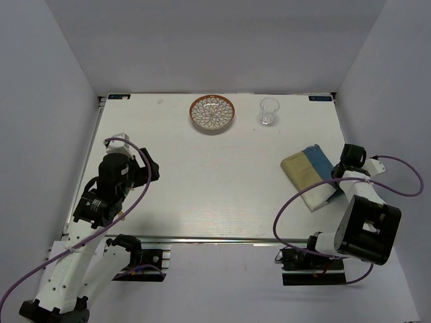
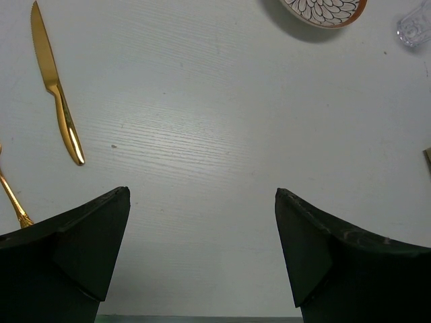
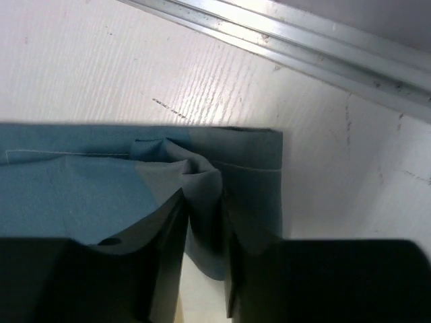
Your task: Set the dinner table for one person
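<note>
The white dinner table (image 1: 202, 195) holds a patterned plate (image 1: 212, 113) and a clear glass (image 1: 269, 111) at the back. A folded blue-and-tan placemat (image 1: 306, 171) lies at the right. My right gripper (image 3: 205, 202) is shut on a bunched fold of the placemat's blue cloth (image 3: 81, 188) near its corner; it shows in the top view (image 1: 339, 183) at the placemat's right edge. My left gripper (image 2: 202, 195) is open and empty above bare table. A gold knife (image 2: 57, 101) and the handle of another gold utensil (image 2: 13, 198) lie to its left, hidden under the left arm (image 1: 111, 175) in the top view.
A metal rail (image 1: 222, 238) runs along the table's near edge and another along its right edge shows close to the placemat in the right wrist view (image 3: 303, 40). Grey walls enclose the table on three sides. Purple cables loop beside both arms.
</note>
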`<state>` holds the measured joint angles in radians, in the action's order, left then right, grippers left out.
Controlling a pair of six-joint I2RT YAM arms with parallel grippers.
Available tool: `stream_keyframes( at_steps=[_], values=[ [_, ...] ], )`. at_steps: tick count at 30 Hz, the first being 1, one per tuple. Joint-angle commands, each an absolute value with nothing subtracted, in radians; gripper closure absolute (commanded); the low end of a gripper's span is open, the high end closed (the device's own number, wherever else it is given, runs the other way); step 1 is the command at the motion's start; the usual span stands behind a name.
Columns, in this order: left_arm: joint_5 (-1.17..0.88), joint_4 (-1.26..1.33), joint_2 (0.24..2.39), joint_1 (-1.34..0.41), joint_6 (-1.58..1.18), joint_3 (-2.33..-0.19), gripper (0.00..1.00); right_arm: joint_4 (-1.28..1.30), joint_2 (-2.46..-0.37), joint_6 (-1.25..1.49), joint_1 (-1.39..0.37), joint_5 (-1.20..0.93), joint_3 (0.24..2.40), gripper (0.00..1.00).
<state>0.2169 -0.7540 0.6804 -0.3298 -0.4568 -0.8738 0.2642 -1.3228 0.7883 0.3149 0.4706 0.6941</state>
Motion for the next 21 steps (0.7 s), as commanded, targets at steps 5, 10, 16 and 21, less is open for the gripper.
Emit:
stream_keyframes(
  at_steps=[5,10,16,21],
  values=[
    [0.195,-0.730,0.663,-0.334,-0.446,-0.868,0.02,0.187,-1.324,0.759,0.322,0.434,0.678,1.00],
    [0.192,-0.729,0.655,-0.334,-0.443,-0.865,0.02,0.045,-1.191,0.692,0.292,0.226,0.628,1.00],
    [0.199,-0.730,0.663,-0.334,-0.445,-0.868,0.02,-0.230,-0.970,0.585,0.196,-0.274,0.531,1.00],
    [0.212,-0.735,0.658,-0.334,-0.453,-0.868,0.02,-0.198,-0.892,0.480,0.039,-0.480,0.531,1.00]
  ],
)
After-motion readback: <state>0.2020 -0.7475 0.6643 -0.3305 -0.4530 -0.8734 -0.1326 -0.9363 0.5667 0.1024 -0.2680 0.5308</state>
